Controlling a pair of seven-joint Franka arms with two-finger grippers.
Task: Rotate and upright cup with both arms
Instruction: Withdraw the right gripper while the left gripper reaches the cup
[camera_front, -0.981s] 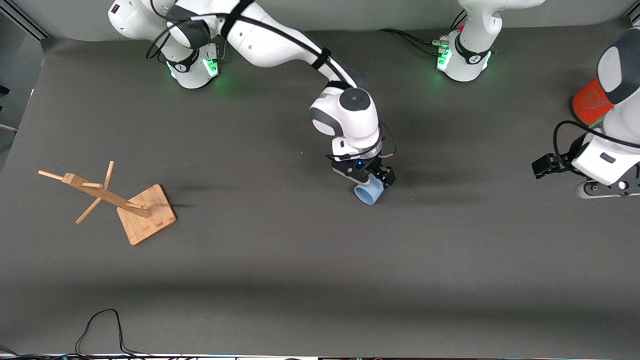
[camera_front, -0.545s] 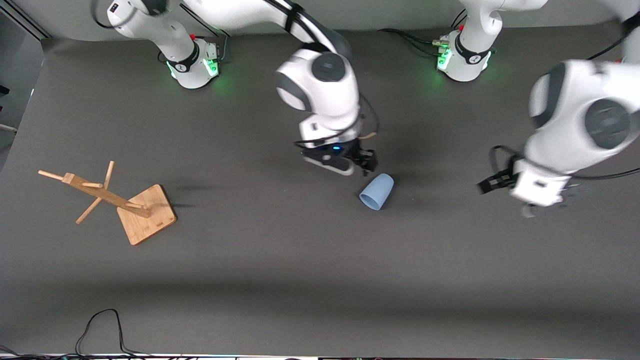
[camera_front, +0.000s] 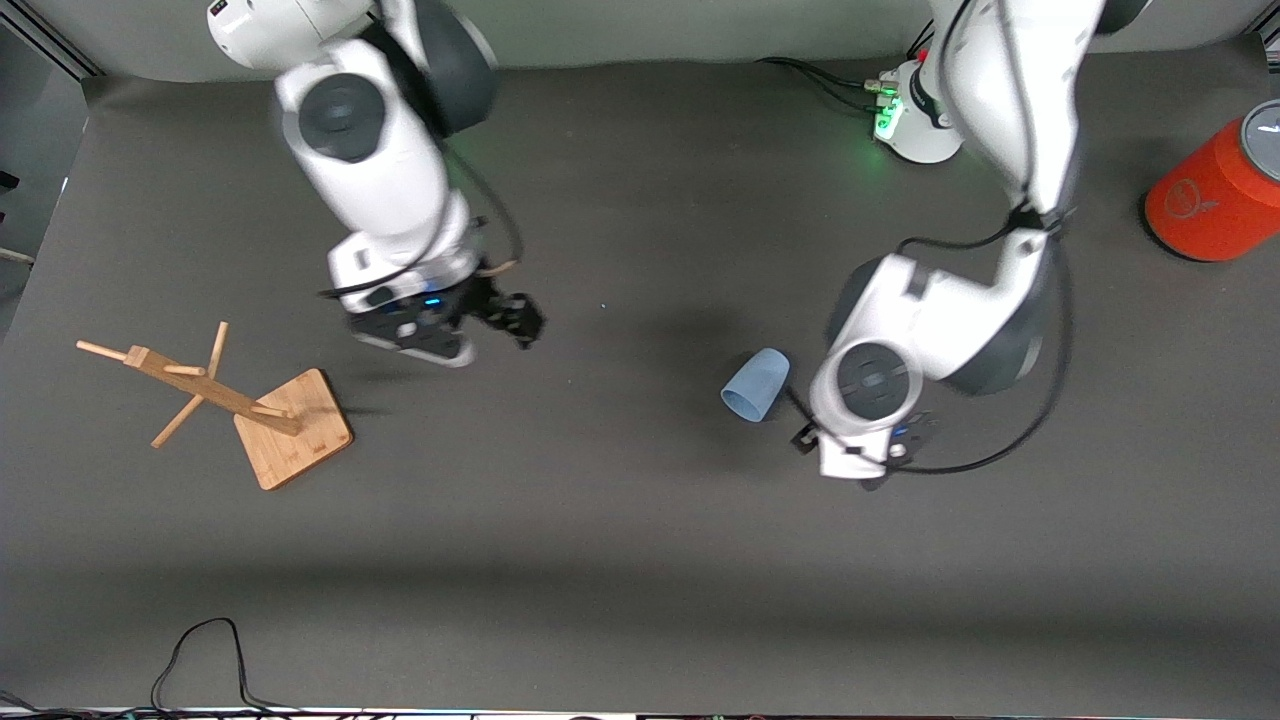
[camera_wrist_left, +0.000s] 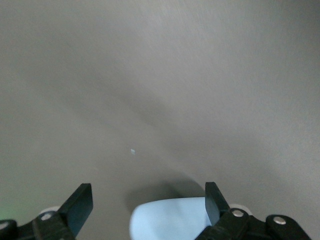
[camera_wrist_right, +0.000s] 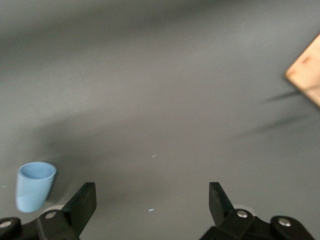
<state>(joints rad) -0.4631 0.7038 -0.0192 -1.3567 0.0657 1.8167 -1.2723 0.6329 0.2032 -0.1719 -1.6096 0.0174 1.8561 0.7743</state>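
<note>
1. Clock positions as read on the front view, 12 o'clock toward the robot bases.
2. Nearest, at the near edge of the grey table (camera_front: 640, 560), about 7 o'clock of the view: a looped black cable (camera_front: 200, 650).
3. Next, just beside the cup at its 4 o'clock: the left gripper (camera_wrist_left: 146, 192), low over the table, pointing down. Fingers (camera_wrist_left: 80, 202) spread wide, grasping nothing. In the left wrist view, cup visible low between the two fingers, with no contact seen on either.
4. Toward the right arm's end, at 9 o'clock of the cup and well apart from it: a wooden rack (camera_front: 250, 400) on a square base, with a pegged post leaning toward 10 o'clock.
5. Near the middle of the table: the cup (camera_front: 755, 385), light blue, lying on its side on the bare mat. Wider end toward 7 o'clock, narrower end toward 1 o'clock. Held by neither gripper.
6. Over the table between rack and cup, closer to the rack, at 10 o'clock of the cup: the right gripper (camera_front: 515, 320). Released, fingers (camera_wrist_right: 85, 200) wide apart, empty.
7. Toward the left arm's end, at 2 o'clock of the cup: an orange cylinder (camera_front: 1215, 195) with a grey top.
8. Farthest, at 1 o'clock of the cup: the left arm's green-lit base (camera_front: 915, 120).
</note>
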